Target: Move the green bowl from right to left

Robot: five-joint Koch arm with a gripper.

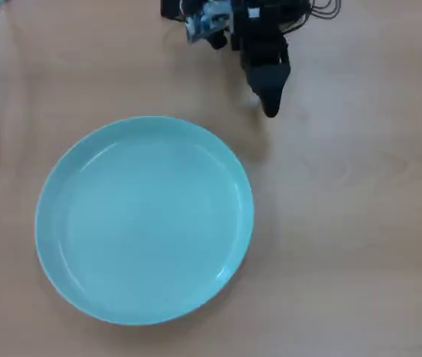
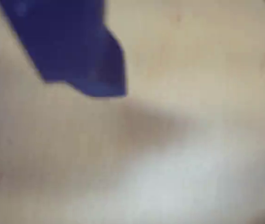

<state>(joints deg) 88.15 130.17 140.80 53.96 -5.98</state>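
The green bowl [image 1: 144,220], a wide shallow pale mint dish with a low rim, lies flat on the wooden table [image 1: 344,223], left of centre in the overhead view. It holds nothing. My black gripper [image 1: 271,110] hangs at the top of that view, above and to the right of the bowl, well apart from its rim. Only one dark pointed tip shows there. The blurred wrist view shows one dark blue finger [image 2: 88,60] and the edge of the other over bare table; the bowl is out of that view.
Arm base, a grey motor [image 1: 207,22] and black cables [image 1: 322,11] sit along the top edge in the overhead view. Bare wooden tabletop spreads to the right of the bowl and below the gripper.
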